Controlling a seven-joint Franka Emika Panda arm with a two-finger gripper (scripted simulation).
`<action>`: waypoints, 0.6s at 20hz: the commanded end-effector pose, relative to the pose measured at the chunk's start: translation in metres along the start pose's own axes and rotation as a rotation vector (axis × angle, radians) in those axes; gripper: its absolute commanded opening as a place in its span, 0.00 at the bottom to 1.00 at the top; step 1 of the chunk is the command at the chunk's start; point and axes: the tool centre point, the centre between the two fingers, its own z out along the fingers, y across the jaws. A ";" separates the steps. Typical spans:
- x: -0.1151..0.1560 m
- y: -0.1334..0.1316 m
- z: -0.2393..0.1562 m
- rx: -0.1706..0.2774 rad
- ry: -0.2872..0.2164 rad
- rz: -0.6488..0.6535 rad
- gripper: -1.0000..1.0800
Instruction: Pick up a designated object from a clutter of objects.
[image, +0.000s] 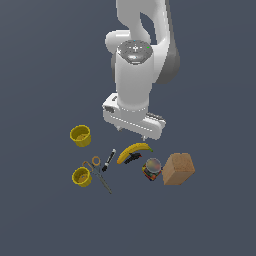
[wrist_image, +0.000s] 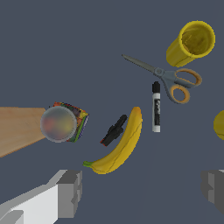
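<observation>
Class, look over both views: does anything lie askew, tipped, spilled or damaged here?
Nothing is spilled or visibly broken. One yellow plastic cup stands upright beside the orange-handled scissors. The small black angular piece rests right against the yellow banana. The open end effector hangs above them.

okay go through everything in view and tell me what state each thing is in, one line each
end effector: open, above the clutter, holding nothing
small black piece: lying flat against the banana's inner curve
banana: lying on its side
marker: lying flat, capped
scissors: lying flat, blades closed
yellow cup: upright by the scissors
second yellow cup: upright, empty
round jar: beside the tan box
tan box: closed
</observation>
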 end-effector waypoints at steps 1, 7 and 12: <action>0.001 -0.003 0.013 0.003 0.001 0.065 0.96; 0.002 -0.008 0.043 0.008 0.003 0.219 0.96; 0.001 -0.012 0.067 0.011 0.005 0.348 0.96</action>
